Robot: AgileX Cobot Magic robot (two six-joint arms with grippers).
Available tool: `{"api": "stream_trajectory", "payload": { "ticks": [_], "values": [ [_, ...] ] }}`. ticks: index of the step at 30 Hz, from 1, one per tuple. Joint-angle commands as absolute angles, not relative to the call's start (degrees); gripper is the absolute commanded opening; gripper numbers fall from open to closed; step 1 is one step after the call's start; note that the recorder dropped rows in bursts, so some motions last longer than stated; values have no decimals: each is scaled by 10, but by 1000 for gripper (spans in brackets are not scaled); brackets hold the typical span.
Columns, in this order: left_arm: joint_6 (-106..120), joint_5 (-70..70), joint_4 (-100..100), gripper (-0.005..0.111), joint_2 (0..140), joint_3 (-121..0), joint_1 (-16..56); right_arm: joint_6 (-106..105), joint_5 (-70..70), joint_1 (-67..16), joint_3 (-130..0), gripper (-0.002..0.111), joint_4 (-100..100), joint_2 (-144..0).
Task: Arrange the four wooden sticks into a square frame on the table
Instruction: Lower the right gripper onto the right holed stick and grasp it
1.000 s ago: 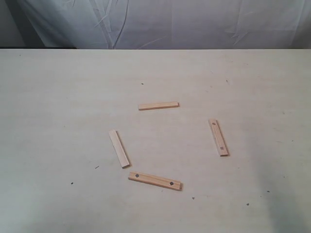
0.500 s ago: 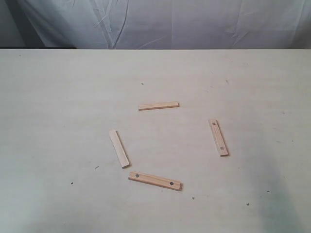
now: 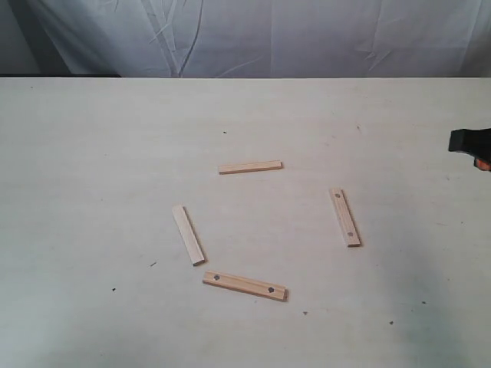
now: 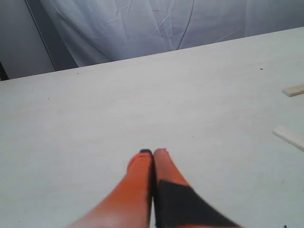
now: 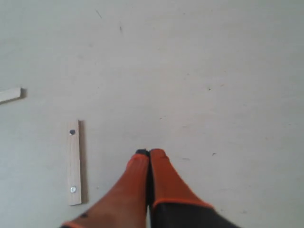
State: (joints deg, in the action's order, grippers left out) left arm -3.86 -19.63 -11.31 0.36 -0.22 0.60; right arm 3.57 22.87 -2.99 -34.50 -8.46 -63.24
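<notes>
Four wooden sticks lie apart in a loose ring on the table (image 3: 92, 153), none touching. The far stick (image 3: 250, 166) and the left stick (image 3: 188, 234) are plain. The near stick (image 3: 245, 285) and the right stick (image 3: 344, 217) each have two dark holes. My right gripper (image 3: 454, 142) pokes in at the right edge, well right of the ring. In its wrist view it (image 5: 146, 153) is shut and empty, beside the holed stick (image 5: 73, 161). My left gripper (image 4: 153, 153) is shut and empty over bare table, with two stick ends (image 4: 289, 137) far off. It is outside the exterior view.
A white cloth backdrop (image 3: 245, 38) hangs behind the table's far edge. Tiny dark specks (image 3: 113, 290) dot the tabletop. Bare table surrounds the ring of sticks on all sides.
My right gripper has come into the exterior view at the right edge. The four sticks have not moved.
</notes>
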Motion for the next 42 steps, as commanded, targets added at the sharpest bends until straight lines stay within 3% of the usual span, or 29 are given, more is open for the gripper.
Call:
{"api": "stream_trajectory", "payload": {
  "ticks": [1,14,22,37,42],
  "values": [
    [-39,-194,-114,0,0,0,5,17,268,-65,-394,-1,-89,-697],
    [-39,-194,-114,0,0,0,5,8,365,-187,-550,-1,-89,-927],
    [-39,-194,-114,0,0,0,5,26,366,-201,-585,47,-89,-1044],
    [-39,-194,-114,0,0,0,5,47,317,-201,-586,46,-93,-1124],
    [-39,-194,-114,0,0,0,5,47,322,-201,-586,-1,-91,-1122]
  ]
}}
